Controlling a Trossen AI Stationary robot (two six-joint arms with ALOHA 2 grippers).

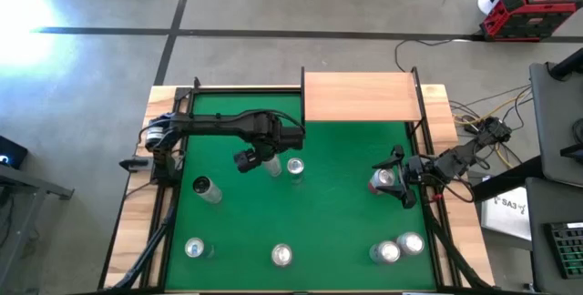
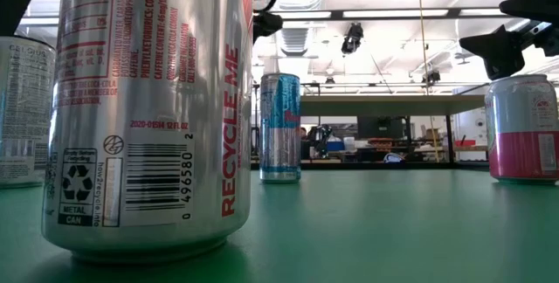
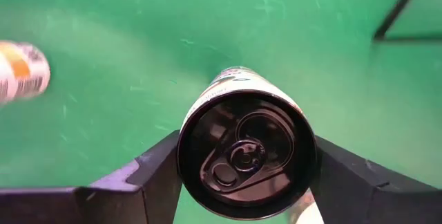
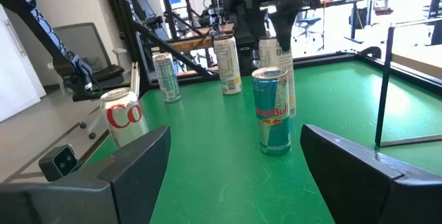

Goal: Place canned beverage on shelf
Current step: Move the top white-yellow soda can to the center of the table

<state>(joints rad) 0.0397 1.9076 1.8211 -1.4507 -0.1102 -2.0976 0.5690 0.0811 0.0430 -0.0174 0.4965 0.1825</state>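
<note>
Left of centre in the overhead frame, the left gripper (image 1: 273, 162) has its fingers part open above a slim can (image 3: 246, 156), which is on or just above the green table (image 1: 337, 204) just left of a blue-and-silver can (image 1: 295, 167). Seen from the left wrist, that can sits squarely between both dark fingers (image 3: 148, 175), its dark top and unopened pull-tab facing the lens. So the step in hand is the reach for the can or its pick-up; whether the can is already off the felt I cannot tell. The shelf (image 1: 362, 96), a pale-wood board on black posts, lies at the upper middle of the frame and bears nothing yet. Next should come whatever remains of the grasp and a straight lift, then a carry up and right over the neighbouring can, keeping the load upright. The right gripper (image 1: 397, 184) waits at the right with fingers apart over a pink-and-silver can (image 1: 383, 181), gripping nothing.
</note>
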